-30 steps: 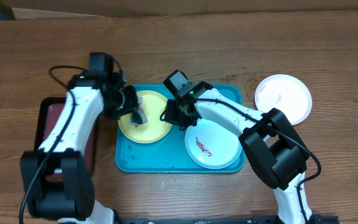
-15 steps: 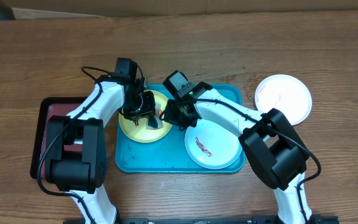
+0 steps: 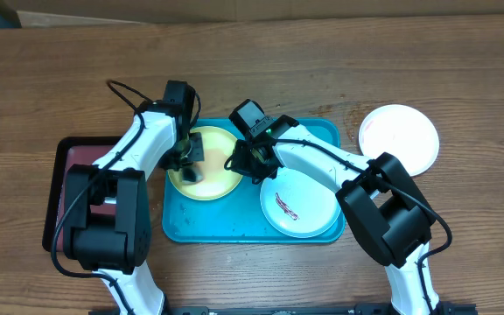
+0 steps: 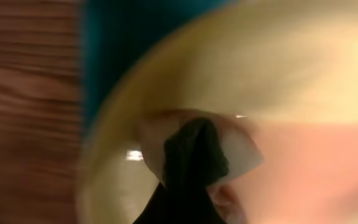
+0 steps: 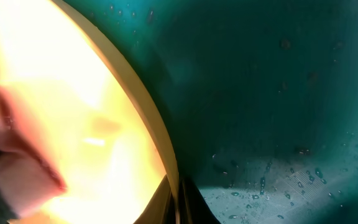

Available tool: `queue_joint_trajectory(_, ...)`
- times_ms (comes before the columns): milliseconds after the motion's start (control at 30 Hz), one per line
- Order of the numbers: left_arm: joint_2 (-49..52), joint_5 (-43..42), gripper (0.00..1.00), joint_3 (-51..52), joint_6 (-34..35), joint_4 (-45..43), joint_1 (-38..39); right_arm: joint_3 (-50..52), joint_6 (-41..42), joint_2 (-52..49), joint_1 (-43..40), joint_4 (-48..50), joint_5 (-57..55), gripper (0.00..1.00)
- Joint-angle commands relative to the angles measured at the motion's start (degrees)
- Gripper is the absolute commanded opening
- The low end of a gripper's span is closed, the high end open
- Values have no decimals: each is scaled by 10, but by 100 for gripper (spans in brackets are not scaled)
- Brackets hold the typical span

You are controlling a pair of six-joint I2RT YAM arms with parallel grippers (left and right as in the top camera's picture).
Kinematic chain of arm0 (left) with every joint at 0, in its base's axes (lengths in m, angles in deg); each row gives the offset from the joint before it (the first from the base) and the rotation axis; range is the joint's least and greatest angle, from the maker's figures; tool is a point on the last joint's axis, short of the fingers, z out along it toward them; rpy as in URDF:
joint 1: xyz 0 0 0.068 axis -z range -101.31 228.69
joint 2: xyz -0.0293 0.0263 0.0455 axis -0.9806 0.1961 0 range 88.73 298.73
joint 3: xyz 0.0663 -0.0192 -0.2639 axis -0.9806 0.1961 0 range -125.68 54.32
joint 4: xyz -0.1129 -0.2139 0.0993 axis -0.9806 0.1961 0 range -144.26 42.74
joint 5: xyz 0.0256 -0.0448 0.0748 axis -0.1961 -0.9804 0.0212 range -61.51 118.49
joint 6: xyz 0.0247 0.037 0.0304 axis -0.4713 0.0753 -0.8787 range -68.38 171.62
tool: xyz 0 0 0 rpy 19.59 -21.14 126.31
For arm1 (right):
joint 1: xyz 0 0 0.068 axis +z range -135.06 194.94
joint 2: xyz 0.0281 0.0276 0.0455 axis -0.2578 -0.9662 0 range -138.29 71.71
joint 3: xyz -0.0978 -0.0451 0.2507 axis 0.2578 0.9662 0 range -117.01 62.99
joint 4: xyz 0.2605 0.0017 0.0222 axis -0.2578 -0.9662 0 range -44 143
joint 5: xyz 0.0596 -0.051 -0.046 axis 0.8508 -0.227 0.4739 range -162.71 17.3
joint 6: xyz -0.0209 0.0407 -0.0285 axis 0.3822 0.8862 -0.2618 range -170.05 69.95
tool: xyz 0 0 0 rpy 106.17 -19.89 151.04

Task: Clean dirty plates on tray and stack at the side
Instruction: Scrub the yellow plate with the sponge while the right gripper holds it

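Note:
The yellow-green plate (image 3: 213, 171) lies at the left of the turquoise tray (image 3: 226, 223). My left gripper (image 3: 188, 164) is down on the plate's left part, shut on a pale pink sponge (image 4: 244, 155) that is pressed onto the plate (image 4: 278, 68). My right gripper (image 3: 240, 163) is shut on the plate's right rim, and the rim (image 5: 160, 143) runs between its fingers. The sponge also shows in the right wrist view (image 5: 17, 168). The pale mint plate (image 3: 303, 203), with a brown smear, lies at the right of the tray. The white plate (image 3: 399, 138) lies on the table, right of the tray.
A dark red tray (image 3: 77, 166) with a black rim sits left of the turquoise tray, under my left arm. The tray floor is wet with droplets (image 5: 278, 174). Wooden table (image 3: 322, 61) lies behind and to the right.
My left gripper slid with the sponge to the right across the yellow-green plate, then back to its left part. The right gripper has kept its hold on the rim.

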Motion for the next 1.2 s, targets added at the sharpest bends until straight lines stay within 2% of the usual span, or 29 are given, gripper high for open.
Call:
queue_joint_trajectory(0, 29, 167, 4, 10, 13, 10, -12, 16, -2, -10, 3, -4, -27, 4)
queue_joint_trajectory(133, 28, 152, 4, -38, 14, 39, -10, 16, -2, -10, 3, -4, -33, 4)
queue_joint_trajectory(233, 22, 111, 4, -82, 11, 58, -7, 16, -2, -10, 3, -4, -33, 4)
queue_joint_trajectory(300, 20, 24, 4, -108, -14, 58, -7, 16, -2, -10, 3, -4, -33, 4)
queue_joint_trajectory(333, 20, -66, 4, -120, -45, 53, -7, 16, -2, -10, 3, -3, -33, 4)
queue_joint_trajectory(400, 20, -192, 4, -121, -80, 33, -7, 16, -2, -10, 3, -2, -33, 4)
queue_joint_trajectory(433, 21, -231, 4, -121, -82, 24, -7, 16, -2, -10, 3, -2, -33, 4)
queue_joint_trajectory(500, 24, -254, 4, -115, -64, 9, -6, 16, -2, -10, 3, -1, -33, 4)
queue_joint_trajectory(700, 40, -241, 4, -79, -37, -8, 2, 16, -2, -10, 3, -2, -33, 4)
queue_joint_trajectory(1000, 48, -94, 4, -44, -28, -6, -9, 16, -2, -10, 3, -2, -33, 4)
queue_joint_trajectory(1167, 48, 94, 4, -43, -3, 22, -9, 16, -4, -10, 3, -6, -34, 4)
